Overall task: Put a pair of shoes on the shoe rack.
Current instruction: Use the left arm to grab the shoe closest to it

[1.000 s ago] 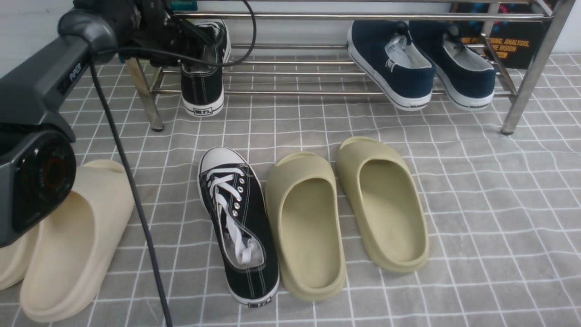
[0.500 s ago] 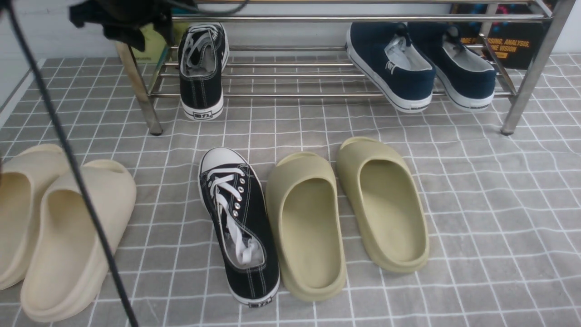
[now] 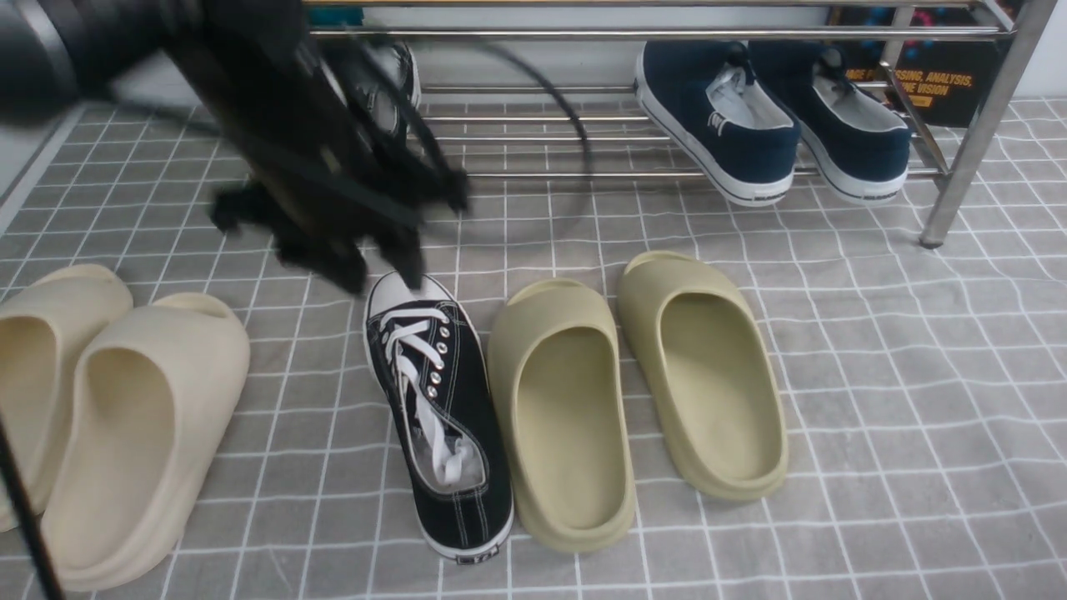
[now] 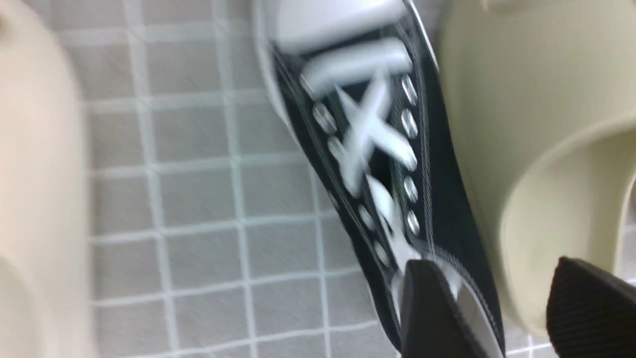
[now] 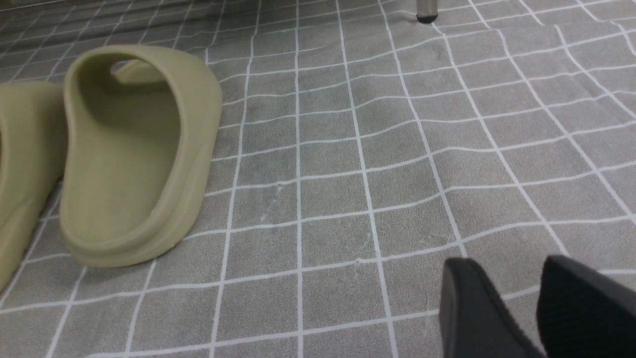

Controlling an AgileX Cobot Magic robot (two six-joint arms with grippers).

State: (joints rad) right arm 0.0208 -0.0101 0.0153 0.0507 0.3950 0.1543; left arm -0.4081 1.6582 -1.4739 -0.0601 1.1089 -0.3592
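Now L jaws part open, empty, above sneaker [image 4: 442, 199]

the floor covering [image 3: 875, 375] is a grey sheet printed with a grid of thin white lines. it spreads from near to far and lies slightly rumpled, so the lines waver, most of all on the near right. at the far side a plain white wall [image 3: 533, 58] closes the scene. on the far right a dark board [image 3: 942, 83] with orange lettering stands by it. a pale bare strip [image 3: 12, 158] runs along the far left edge of the sheet. the light is soft and even, with faint shadows.
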